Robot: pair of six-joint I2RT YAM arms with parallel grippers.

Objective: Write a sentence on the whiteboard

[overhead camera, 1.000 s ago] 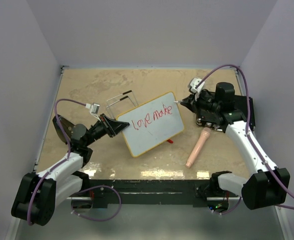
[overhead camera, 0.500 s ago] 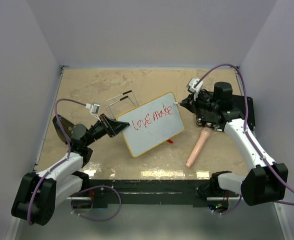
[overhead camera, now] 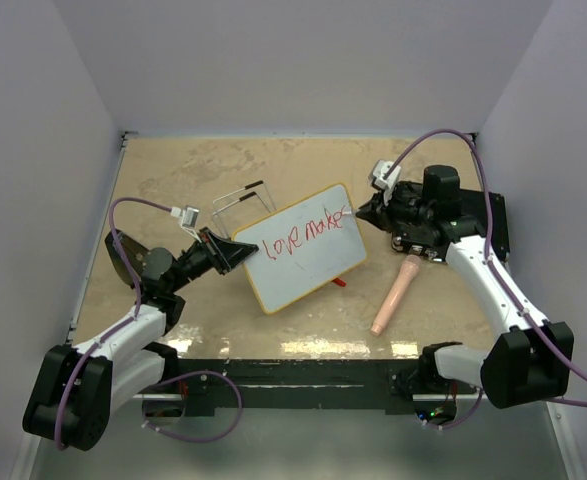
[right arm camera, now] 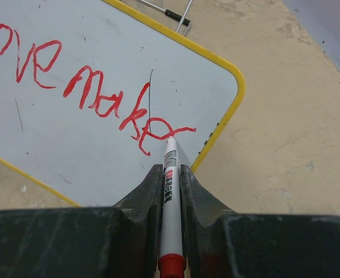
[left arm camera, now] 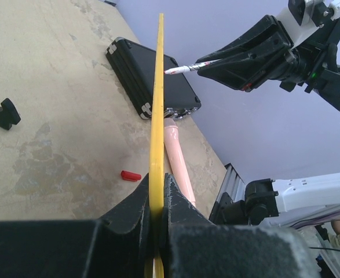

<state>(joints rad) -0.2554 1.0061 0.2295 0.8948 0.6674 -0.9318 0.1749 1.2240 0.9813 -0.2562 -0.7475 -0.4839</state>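
The whiteboard (overhead camera: 308, 260), white with a thin yellow rim, stands tilted in mid table. Red words "love make" (overhead camera: 301, 233) run across its upper part; they also show in the right wrist view (right arm camera: 88, 95). My left gripper (overhead camera: 241, 252) is shut on the board's left edge; in the left wrist view (left arm camera: 157, 200) the yellow rim (left arm camera: 157, 104) runs up between the jaws. My right gripper (overhead camera: 366, 209) is shut on a white marker (right arm camera: 170, 174) with a red end. Its tip touches the board just right of the last red letter.
A black rectangular case (overhead camera: 443, 225) lies under the right arm, also in the left wrist view (left arm camera: 149, 81). A pink cylinder (overhead camera: 395, 292) lies right of the board and a small red cap (overhead camera: 339, 282) at the board's front edge. A wire stand (overhead camera: 243, 198) sits behind it.
My right gripper has shifted slightly left and the marker tip has drawn a further red stroke after "make". The left arm and the board have not moved.
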